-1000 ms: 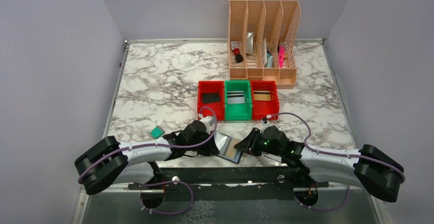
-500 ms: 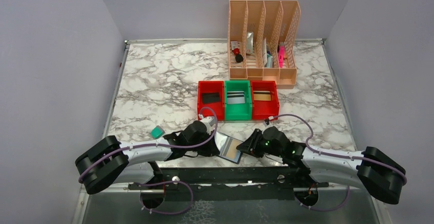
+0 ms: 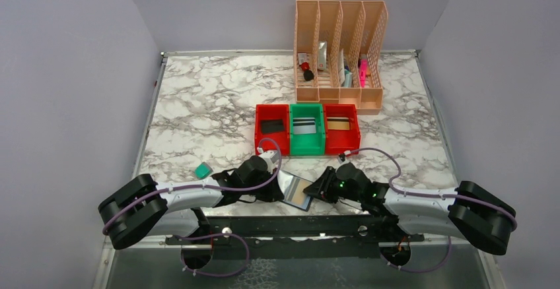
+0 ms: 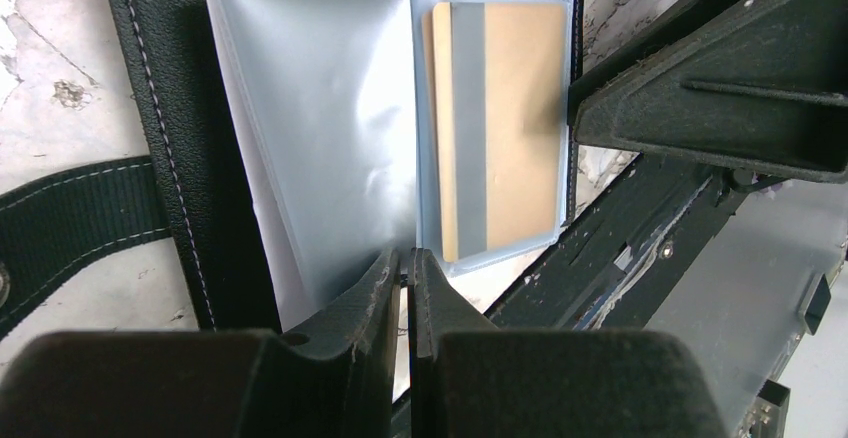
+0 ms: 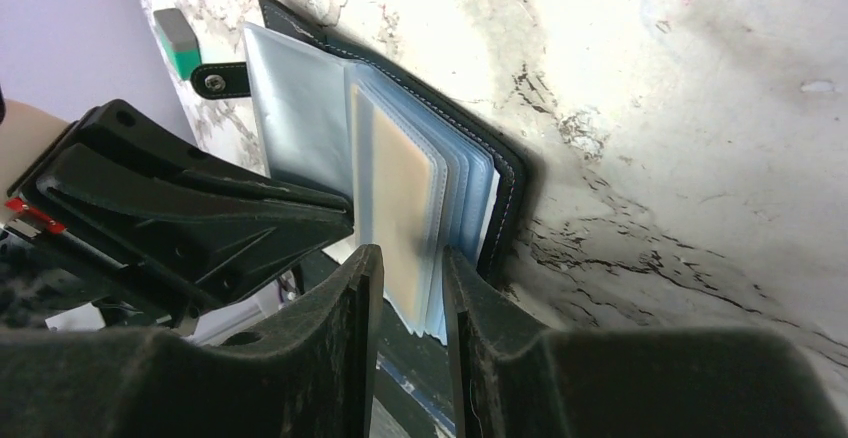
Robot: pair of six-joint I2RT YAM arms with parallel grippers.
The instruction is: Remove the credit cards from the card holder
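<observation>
1. The card holder is lying open on the marble table, at its near edge, between the two grippers; its strap tab is sticking out to one side.
2. The left gripper is pinching the near edge of the card holder's clear sleeves; its fingers are standing almost together.
3. The right gripper is straddling one sleeve from the opposite side; its fingers are narrow, and I cannot tell whether they are pressing on it.
4. A tan card with a grey stripe is sitting in that sleeve, inside the holder.
5. Two red bins and a green bin are standing in a row beyond the grippers; a peach file organiser is standing further back; a small teal block is lying near the left arm.
</observation>
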